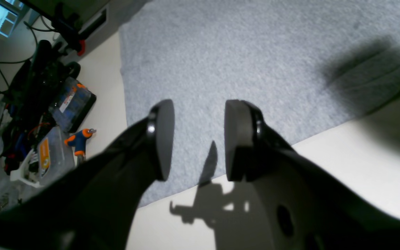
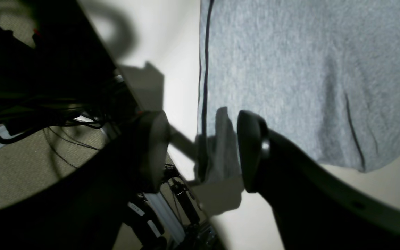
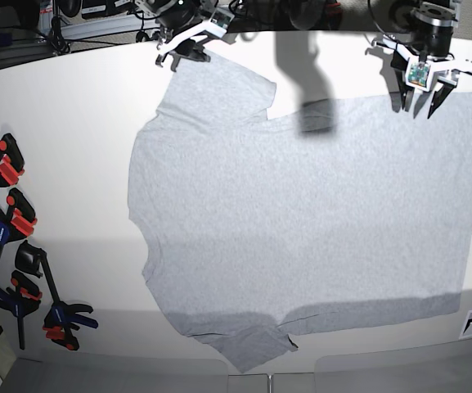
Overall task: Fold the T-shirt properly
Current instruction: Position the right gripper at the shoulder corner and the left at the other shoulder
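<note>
White tabletop [image 3: 72,106], grey T-shirt [image 3: 301,221] spread flat across the middle. Soft, floppy, light; best pinched at corners near 12 o'clock. Left fingers [image 1: 199,140] half open, empty. Right fingers [image 2: 201,152] half open, above sleeve edge.

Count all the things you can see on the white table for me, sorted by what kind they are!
T-shirt: 1
Clamps, black with red and blue handles: about 5 (they overlap at the table's edge, so the count is approximate)
Robot grippers: 2, the left gripper and the right gripper
Total: about 8
</note>
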Tool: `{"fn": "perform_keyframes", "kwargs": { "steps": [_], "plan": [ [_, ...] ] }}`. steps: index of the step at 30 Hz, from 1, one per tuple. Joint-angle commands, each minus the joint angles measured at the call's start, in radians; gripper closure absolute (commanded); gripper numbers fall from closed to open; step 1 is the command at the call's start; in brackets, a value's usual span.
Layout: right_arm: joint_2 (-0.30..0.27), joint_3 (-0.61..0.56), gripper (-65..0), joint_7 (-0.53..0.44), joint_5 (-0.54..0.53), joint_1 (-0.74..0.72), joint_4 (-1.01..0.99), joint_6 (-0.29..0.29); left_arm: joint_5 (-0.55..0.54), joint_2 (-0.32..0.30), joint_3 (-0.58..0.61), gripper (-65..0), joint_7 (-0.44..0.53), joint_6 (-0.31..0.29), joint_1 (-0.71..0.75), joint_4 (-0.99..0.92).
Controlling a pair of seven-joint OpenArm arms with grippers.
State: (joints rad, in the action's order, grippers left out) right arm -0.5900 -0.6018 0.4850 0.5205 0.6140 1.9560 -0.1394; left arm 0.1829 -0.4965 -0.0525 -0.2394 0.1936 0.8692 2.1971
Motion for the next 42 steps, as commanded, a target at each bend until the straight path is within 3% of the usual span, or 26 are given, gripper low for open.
{"fn": "perform_keyframes", "kwargs": {
  "steps": [1,5,12,16,21,26,31,37,42],
  "plan": [
    [-0.005,0.006,-31.0,0.039,0.018,-0.018,0.007,0.020,0.006,-0.008,-0.005,-21.6,0.023,0.013,0.006,0.017],
    [-0.006,0.019,-31.0,0.129,0.018,-0.042,0.002,0.021,0.007,-0.008,-0.005,-21.6,0.024,0.013,0.006,0.017],
    [-0.005,0.135,-31.0,0.103,0.017,-0.048,-0.010,0.030,0.009,-0.008,-0.005,-21.6,0.024,0.013,0.006,0.017],
    [-0.005,0.137,-31.0,0.068,0.017,-0.048,-0.010,0.034,0.009,-0.008,-0.005,-21.6,0.024,0.013,0.006,0.017],
    [-0.005,0.035,-31.0,0.054,0.018,-0.048,0.013,0.034,0.009,-0.008,-0.005,-21.6,0.024,0.013,0.006,0.017],
    [-0.006,-0.156,-31.0,0.058,0.019,-0.048,0.108,0.033,0.009,-0.008,-0.005,-21.6,0.024,0.013,0.006,0.017],
    [-0.005,-0.273,-31.0,0.058,0.087,-0.049,0.177,0.039,0.010,-0.008,-0.005,-21.6,0.024,0.013,0.006,0.017],
    [-0.006,-0.219,-31.0,0.122,0.077,-0.048,0.177,0.094,0.009,-0.008,-0.005,-21.6,0.024,0.013,0.006,0.017],
    [-0.005,-0.109,-31.0,0.173,0.030,-0.048,0.177,0.095,0.009,-0.008,-0.005,-21.6,0.024,0.013,0.006,0.017]
  ]
}}
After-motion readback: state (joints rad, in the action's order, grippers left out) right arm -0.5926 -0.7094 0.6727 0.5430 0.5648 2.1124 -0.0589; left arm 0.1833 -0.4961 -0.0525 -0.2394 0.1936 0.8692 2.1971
